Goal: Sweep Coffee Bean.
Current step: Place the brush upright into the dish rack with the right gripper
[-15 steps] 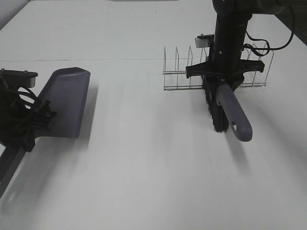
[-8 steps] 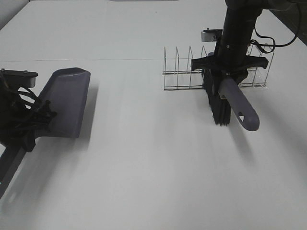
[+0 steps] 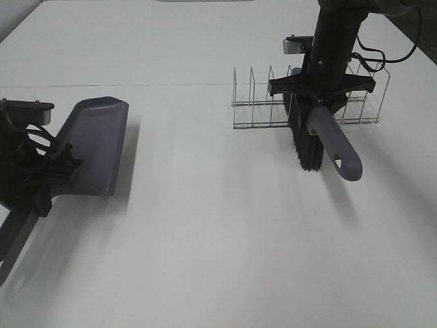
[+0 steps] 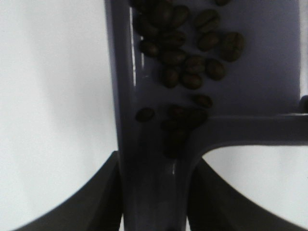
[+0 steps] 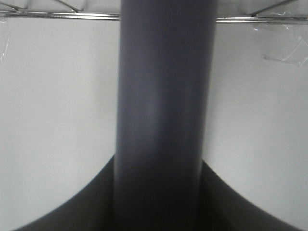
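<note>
On the left of the exterior view a grey-purple dustpan (image 3: 95, 143) is tilted up off the table, and my left gripper (image 3: 51, 171) is shut on its handle. The left wrist view shows the coffee bean (image 4: 187, 53) cluster, several dark beans, lying inside the dustpan (image 4: 269, 72) near the handle, with the left gripper (image 4: 154, 202) clamped on either side. On the right, my right gripper (image 3: 319, 108) is shut on the grey handle of a brush (image 3: 336, 147), whose black bristles (image 3: 307, 147) hang just over the table. The brush handle (image 5: 161, 120) fills the right wrist view between the right gripper (image 5: 159, 202) fingers.
A clear wire rack (image 3: 256, 102) with several dividers stands right behind the brush, and its rail (image 5: 57, 15) shows in the right wrist view. White table (image 3: 205, 239) stretches between the dustpan and the brush. No beans show on the table in the exterior view.
The right arm shifted the brush slightly right, then back towards the rack, a little farther from the camera. The left arm and the dustpan have not moved.
</note>
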